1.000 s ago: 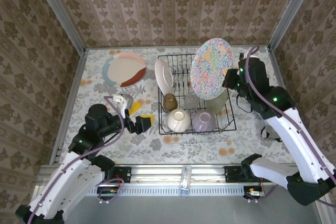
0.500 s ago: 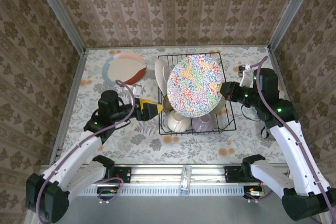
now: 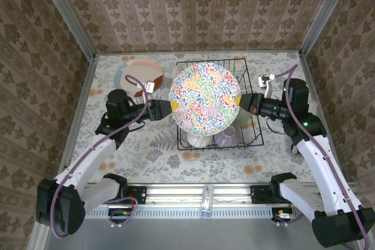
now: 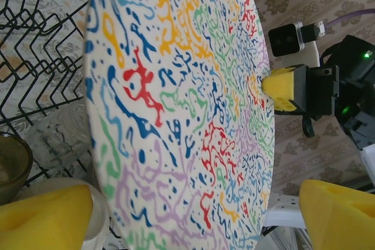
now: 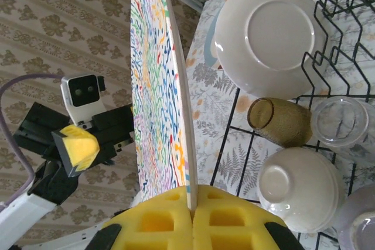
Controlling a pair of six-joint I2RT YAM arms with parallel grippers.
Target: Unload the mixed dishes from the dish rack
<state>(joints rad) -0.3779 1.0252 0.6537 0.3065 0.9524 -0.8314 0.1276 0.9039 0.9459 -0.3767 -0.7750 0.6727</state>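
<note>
Currently: patterned plate (image 3: 204,98) mid-handover above dish rack (image 3: 255,122).
Right gripper (image 5: 192,194) clamps its rim; left gripper (image 3: 166,108) straddles it, jaws apart. Early right release risks a drop.

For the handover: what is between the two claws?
The patterned plate, in the top view: right claw pinches one rim, open left claw is at the opposite rim.
</note>
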